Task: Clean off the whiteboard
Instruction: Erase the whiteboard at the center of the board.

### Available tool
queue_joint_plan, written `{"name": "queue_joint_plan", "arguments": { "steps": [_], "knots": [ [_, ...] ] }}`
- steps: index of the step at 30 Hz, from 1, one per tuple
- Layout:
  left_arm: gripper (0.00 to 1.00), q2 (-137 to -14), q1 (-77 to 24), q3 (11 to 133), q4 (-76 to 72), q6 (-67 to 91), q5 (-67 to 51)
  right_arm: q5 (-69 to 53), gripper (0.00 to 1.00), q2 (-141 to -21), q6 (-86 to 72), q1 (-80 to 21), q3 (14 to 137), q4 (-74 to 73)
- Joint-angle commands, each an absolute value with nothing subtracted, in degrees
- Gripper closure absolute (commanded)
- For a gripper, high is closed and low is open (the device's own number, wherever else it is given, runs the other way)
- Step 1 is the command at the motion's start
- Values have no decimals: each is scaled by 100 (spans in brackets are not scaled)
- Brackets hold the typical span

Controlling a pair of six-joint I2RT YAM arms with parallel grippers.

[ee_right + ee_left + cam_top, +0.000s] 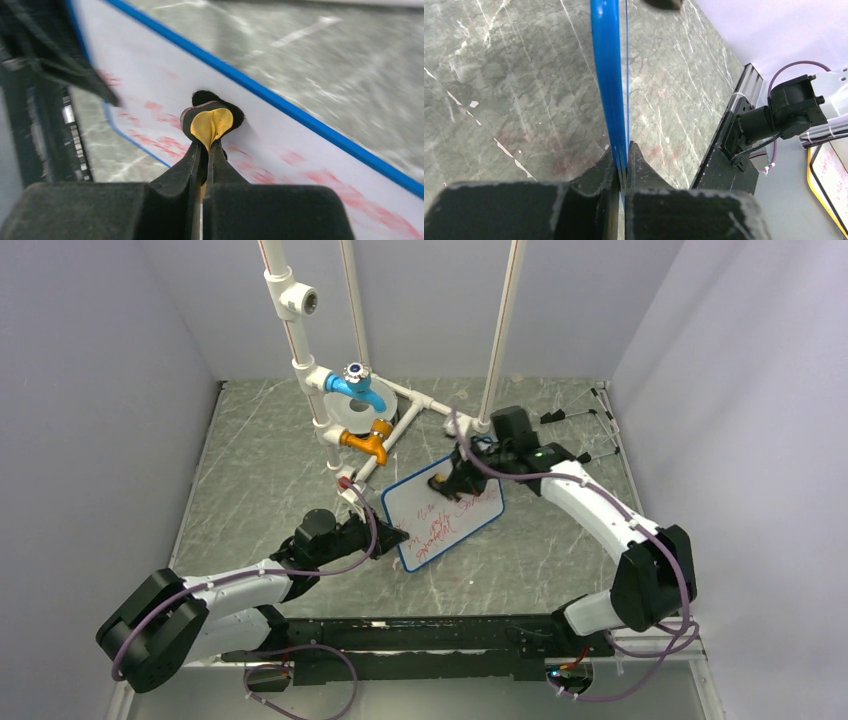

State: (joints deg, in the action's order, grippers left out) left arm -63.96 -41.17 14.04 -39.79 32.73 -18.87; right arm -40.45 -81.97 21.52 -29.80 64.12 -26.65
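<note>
1. Found the whiteboard (455, 512) at the middle of the top view, face up over the grey marbled table (260, 470). Long axis ran from lower left to upper right of the frame, short ends pointing to those corners.
2. Saw the left gripper (392, 537) pinched tight on the board's lower-left short end. In the left wrist view, saw the blue rim edge-on between the fingertips, rising straight up the frame.
3. Saw the right gripper (452, 483) at the upper long edge, clamped on a small black eraser pad (212, 120) with a yellow core. Pad pressed against the white face just inside the blue rim.
4. Made out red handwriting (437, 523) in slanted lines following the long axis, across the middle of the face. Could not read a single word in any view; looked blurred and smeared in the right wrist view.
5. Could tell that the board was held up above the table, not lying on it.
6. Noted a white pipe frame (300, 350) with a blue tap (355, 388) and an orange tap (366, 442) at the upper middle of the top view, near the board's upper-left corner.
</note>
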Motion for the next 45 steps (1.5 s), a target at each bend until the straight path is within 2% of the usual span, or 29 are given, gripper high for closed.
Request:
{"name": "queue_joint_plan", "arguments": {
  "steps": [1,5,12,21,33,40,45],
  "knots": [
    [100,-6175,-4192,1621,-4274,3084,-2173,-3202,100,-7914,1898,-2130,6367,-2006],
    [100,-6146,-4200,1656,-4237,3078,-2217,-3302,100,-8009,2001,-2181,6333,-2069],
    [100,-6017,-4196,1608,-4095,3061,-2166,-3834,100,-8049,2494,-2900,6418,-2427],
    [100,-5960,-4199,1611,-4010,2936,-2261,-2999,100,-7789,1968,-1905,6280,-1923],
    [100,-5784,-4194,1597,-3827,2884,-2180,-3823,100,-7945,2540,-2703,6329,-2361],
    [100,-5866,-4199,1612,-3803,2813,-2230,-2946,100,-7792,2089,-1984,6273,-1956],
    [100,-5871,-4194,1619,-3808,2798,-2242,-3180,100,-7798,2193,-1923,6210,-2014]
  ]
}}
